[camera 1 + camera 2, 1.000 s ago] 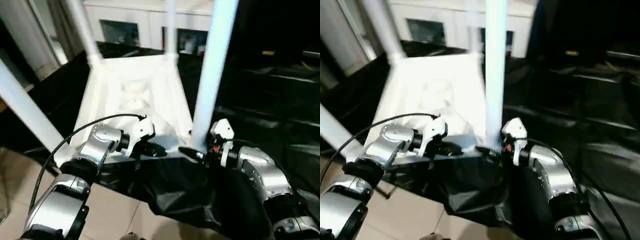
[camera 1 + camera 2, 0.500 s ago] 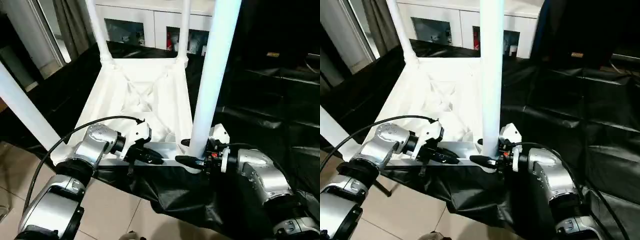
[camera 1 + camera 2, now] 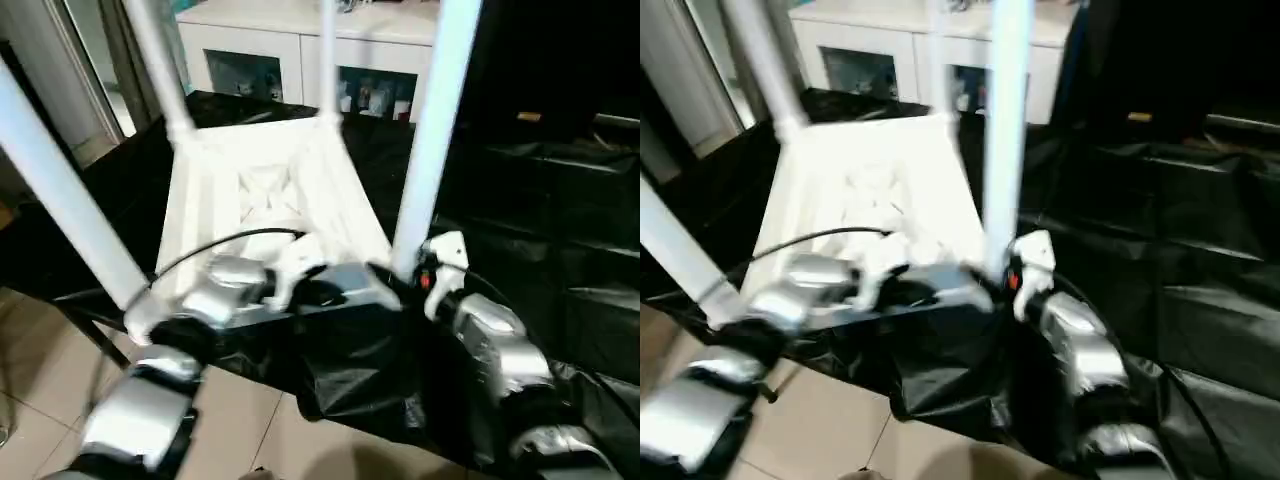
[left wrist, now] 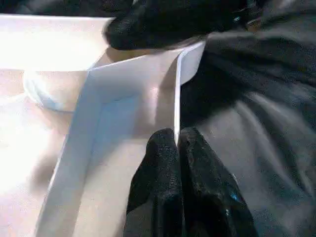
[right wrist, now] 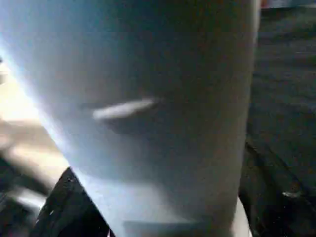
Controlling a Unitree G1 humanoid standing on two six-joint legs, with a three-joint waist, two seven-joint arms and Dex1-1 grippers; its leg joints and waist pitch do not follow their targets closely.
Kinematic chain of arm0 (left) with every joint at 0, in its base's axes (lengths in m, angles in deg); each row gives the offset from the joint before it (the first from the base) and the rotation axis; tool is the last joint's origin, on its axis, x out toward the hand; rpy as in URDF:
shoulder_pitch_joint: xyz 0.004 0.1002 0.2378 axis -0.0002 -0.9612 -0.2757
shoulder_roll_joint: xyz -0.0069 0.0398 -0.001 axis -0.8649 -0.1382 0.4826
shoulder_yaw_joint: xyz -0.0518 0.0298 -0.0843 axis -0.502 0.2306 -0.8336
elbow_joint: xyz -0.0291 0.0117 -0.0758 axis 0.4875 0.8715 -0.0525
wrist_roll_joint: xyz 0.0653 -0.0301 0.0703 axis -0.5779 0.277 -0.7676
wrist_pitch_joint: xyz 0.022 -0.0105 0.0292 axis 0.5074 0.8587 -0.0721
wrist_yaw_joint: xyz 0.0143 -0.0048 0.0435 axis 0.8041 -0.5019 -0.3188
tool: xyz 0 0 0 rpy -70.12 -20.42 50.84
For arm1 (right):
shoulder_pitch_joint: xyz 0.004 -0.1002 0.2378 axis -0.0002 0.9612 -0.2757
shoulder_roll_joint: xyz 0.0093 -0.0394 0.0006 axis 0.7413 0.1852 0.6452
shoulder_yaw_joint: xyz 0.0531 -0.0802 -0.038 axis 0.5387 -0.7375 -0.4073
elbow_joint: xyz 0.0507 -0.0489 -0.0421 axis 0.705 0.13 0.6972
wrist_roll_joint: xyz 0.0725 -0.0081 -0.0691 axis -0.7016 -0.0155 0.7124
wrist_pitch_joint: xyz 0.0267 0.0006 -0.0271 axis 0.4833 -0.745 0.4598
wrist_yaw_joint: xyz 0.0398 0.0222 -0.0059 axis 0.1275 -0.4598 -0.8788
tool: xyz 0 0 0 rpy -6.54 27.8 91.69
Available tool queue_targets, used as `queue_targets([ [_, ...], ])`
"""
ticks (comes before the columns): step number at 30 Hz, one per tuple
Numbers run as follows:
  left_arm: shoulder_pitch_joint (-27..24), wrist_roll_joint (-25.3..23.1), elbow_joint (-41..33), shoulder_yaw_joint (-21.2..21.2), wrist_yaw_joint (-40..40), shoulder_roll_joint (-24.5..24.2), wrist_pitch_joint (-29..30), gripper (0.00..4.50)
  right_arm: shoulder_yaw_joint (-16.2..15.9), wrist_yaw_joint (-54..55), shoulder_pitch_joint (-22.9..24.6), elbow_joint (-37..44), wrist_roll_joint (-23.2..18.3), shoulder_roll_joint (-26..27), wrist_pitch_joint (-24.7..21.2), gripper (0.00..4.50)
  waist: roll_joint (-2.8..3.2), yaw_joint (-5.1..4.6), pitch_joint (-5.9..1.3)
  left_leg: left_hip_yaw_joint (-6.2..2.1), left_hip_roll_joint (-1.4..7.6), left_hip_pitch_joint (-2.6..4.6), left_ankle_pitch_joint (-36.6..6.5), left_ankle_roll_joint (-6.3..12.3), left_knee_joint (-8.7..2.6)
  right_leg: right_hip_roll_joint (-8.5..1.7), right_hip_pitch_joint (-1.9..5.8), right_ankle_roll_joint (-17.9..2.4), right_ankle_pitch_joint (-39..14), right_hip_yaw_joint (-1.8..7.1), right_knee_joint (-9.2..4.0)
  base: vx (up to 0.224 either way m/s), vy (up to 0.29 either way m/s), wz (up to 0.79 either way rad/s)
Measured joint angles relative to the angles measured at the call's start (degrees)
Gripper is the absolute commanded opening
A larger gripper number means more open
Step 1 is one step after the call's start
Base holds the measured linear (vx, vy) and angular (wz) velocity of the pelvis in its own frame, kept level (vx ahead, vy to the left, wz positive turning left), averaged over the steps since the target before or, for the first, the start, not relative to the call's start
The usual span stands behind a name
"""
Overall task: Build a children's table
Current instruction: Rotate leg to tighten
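The white children's table point(image 3: 265, 190) lies upside down on a black-covered surface, its four legs pointing up. My left gripper point(image 3: 335, 292) is at the near rim, close to the near right corner. In the left wrist view its two black fingers point(image 4: 163, 163) are shut on the thin rim wall point(image 4: 177, 89). My right gripper point(image 3: 400, 283) is at the foot of the near right leg point(image 3: 425, 150), and it also crosses just past the corner point(image 4: 168, 22). That leg point(image 5: 148, 98) stands right against the right wrist camera.
Black sheeting point(image 3: 520, 200) covers the work surface and hangs over its near edge above a tiled floor point(image 3: 40, 400). A white cabinet with glass doors point(image 3: 300, 60) stands behind. The near left leg point(image 3: 70, 200) slants up beside my left arm.
The head view has swung and blurred. Both grippers stay at the table's near rim by the right corner, and the left one now looks closer to the right one.
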Motion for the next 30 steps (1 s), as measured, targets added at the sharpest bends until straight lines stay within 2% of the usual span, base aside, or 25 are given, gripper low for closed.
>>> queue_targets([
  [7, 1.84, -1.93, 1.92, 0.03, -6.18, 2.88, 1.04, 0.00, 2.01, 10.85, -3.09, -4.13, 1.91, 2.99, 1.77, 2.71, 0.20, -0.67, -0.08, 0.02, -0.09, -0.08, 0.06, -0.02, -0.23, -0.02, 0.19, -0.02, 0.04, 0.04, -0.38, 0.000, 0.000, 0.00],
  [8, 1.84, -1.93, 1.92, 0.03, -6.17, 2.89, 0.96, 0.00, 2.02, 10.84, -3.03, -4.13, 1.91, 2.99, 1.99, 3.40, 0.21, -0.68, -0.09, 0.02, -0.10, -0.09, 0.06, -0.02, -0.22, -0.02, 0.19, -0.02, 0.05, 0.05, -0.38, 0.000, 0.000, 0.00],
  [11, 1.83, -2.05, 1.93, 0.04, -5.74, 2.80, 0.08, 0.00, 2.01, 9.50, -2.86, -3.72, 1.91, 2.96, 2.33, 3.47, 0.21, -0.68, -0.09, 0.02, -0.10, -0.17, 0.06, -0.01, -0.21, -0.02, 0.17, -0.02, 0.33, 0.05, -0.38, 0.000, 0.000, 0.00],
  [14, 1.74, -1.89, 1.90, 0.12, -2.56, 1.65, -1.08, 0.00, 1.90, 4.22, -1.81, -1.82, 1.48, 1.99, 2.04, 3.85, 0.22, -0.74, -0.08, 0.02, -0.06, -0.20, 0.06, -0.02, -0.23, -0.01, 0.10, 0.01, 0.53, 0.05, -0.34, 0.000, 0.000, 0.00],
  [17, 0.82, -0.89, 0.33, 0.16, 2.17, -0.34, -1.75, 0.00, -0.34, -4.09, -0.12, 1.39, 0.51, -0.92, 0.96, 3.85, 0.29, -0.74, -0.09, 0.02, 0.01, -0.37, 0.09, 0.03, -0.30, 0.07, -0.10, -0.04, 0.39, 0.03, -0.27, 0.018, -0.003, -0.01],
  [20, -0.49, 0.44, -1.83, 0.32, 7.81, -3.09, -2.95, 0.00, -3.09, -14.87, 2.25, 5.79, -1.25, -5.40, -0.40, 3.85, 0.29, -0.46, -0.14, 0.01, 0.04, -1.04, 0.13, 0.47, -0.25, 0.09, -0.72, -0.21, 0.09, -0.01, -0.11, 0.056, -0.004, 0.00],
  [26, -1.46, 1.90, -4.48, 0.63, 17.65, -6.98, -3.17, 0.00, -6.91, -28.39, 3.78, 10.98, -3.21, -9.83, -3.57, 3.85, 0.29, 0.90, -0.15, -0.02, 0.11, -2.13, -0.07, 0.81, 0.45, 0.03, -1.85, -0.35, -0.15, -0.01, 0.61, 0.000, 0.000, 0.00],
  [30, -2.25, 2.52, -5.44, 0.98, 20.89, -8.50, -3.19, 0.00, -8.25, -32.75, 4.31, 12.25, -3.96, -11.02, -5.33, 3.60, 0.29, 1.08, -0.15, -0.02, 0.12, -2.14, -0.06, 0.80, 0.69, 0.00, -1.80, -0.34, -0.13, 0.02, 0.68, 0.000, 0.000, 0.00],
])
